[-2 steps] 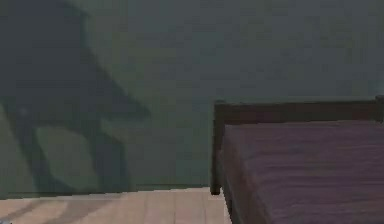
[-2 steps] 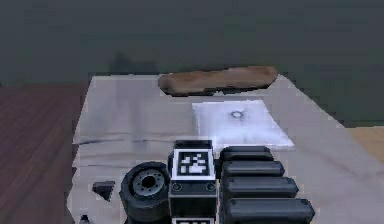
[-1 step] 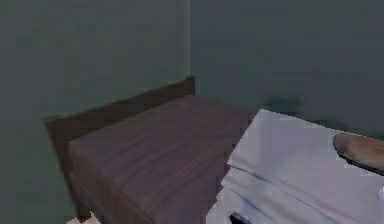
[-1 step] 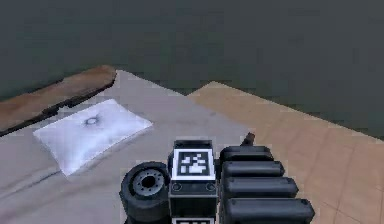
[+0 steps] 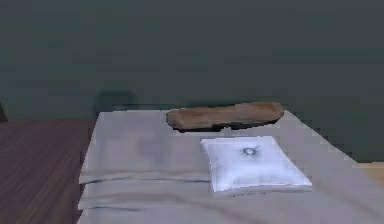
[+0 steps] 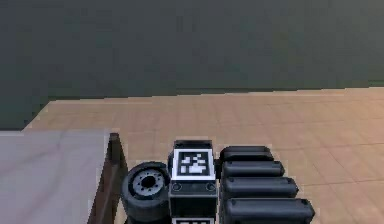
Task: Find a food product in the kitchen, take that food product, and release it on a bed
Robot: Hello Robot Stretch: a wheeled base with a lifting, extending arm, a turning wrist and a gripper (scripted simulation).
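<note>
A white pillow [image 5: 255, 163] lies on the grey-sheeted bed [image 5: 140, 150], toward the forward view's right. Just beyond the pillow a long brown thing [image 5: 225, 116] lies across the head of the bed; I cannot tell whether it is food. A dark wall [image 5: 190, 50] stands behind the bed, with a dark brown surface [image 5: 40, 170] on the left.

In the arm side view the tool [image 6: 148, 190] shows as a dark round body beside a white marker [image 6: 193, 163], near the bed's corner. Its far end cannot be made out, so I cannot tell whether it holds anything. Tan floor stretches beyond.
</note>
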